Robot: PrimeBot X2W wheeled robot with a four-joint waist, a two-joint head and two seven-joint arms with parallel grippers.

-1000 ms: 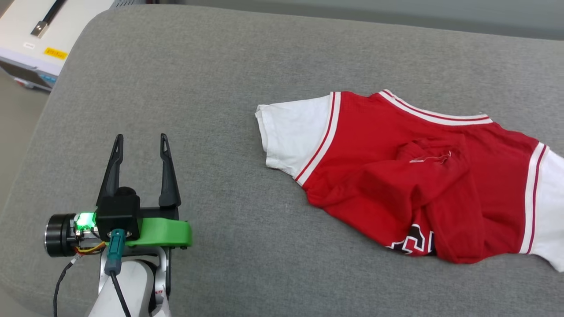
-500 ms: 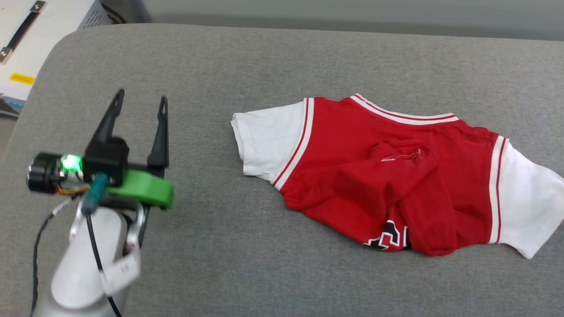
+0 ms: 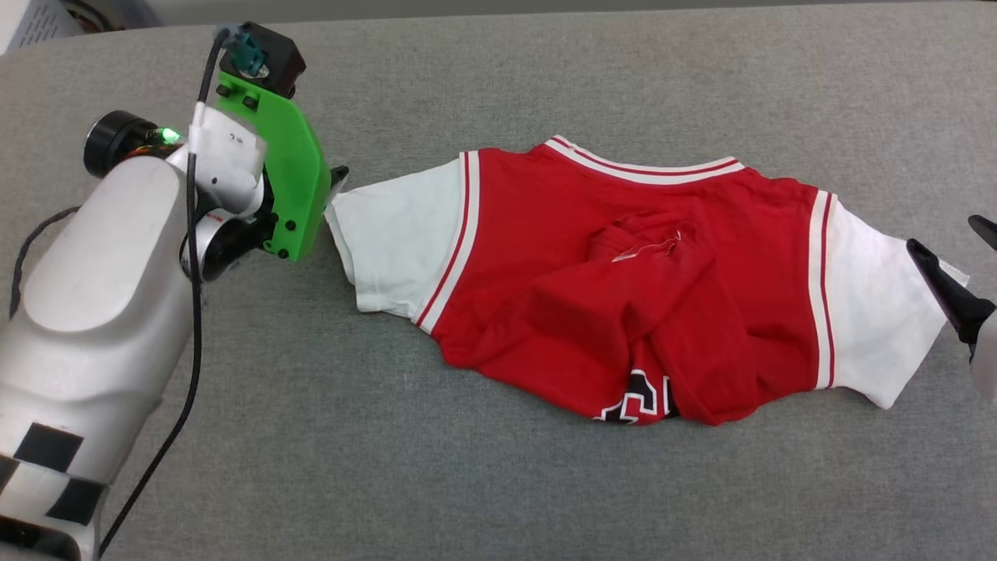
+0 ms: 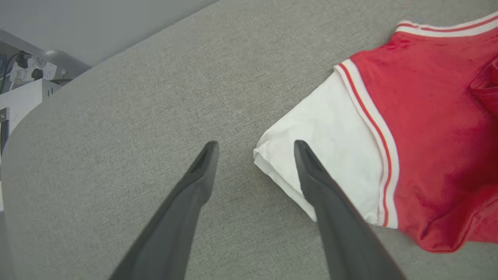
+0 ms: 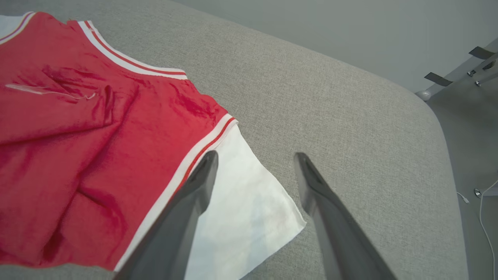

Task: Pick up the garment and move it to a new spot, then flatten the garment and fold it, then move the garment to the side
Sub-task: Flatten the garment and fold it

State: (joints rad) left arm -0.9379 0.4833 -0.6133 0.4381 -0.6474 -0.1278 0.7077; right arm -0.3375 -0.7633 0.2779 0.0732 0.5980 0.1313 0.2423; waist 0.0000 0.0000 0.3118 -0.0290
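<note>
- The red jersey T-shirt (image 3: 623, 288) lay on the grey padded surface (image 3: 467, 483) between the two grippers, its body bunched and its black print half tucked under.
- The left gripper (image 4: 255, 146) stood released, jaws wide and holding nothing, with the cuff edge of a white sleeve (image 4: 342, 147) just inside their spread.
- The right gripper (image 5: 255, 155) was likewise open and empty, with the corner of the other white sleeve (image 5: 241, 210) beneath and between its jaws.
- The step in hand looked like flattening, with both sleeves about to be taken.
- The next move would call for lowering each gripper onto its cuff, pinching both layers, then drawing them apart evenly.
</note>
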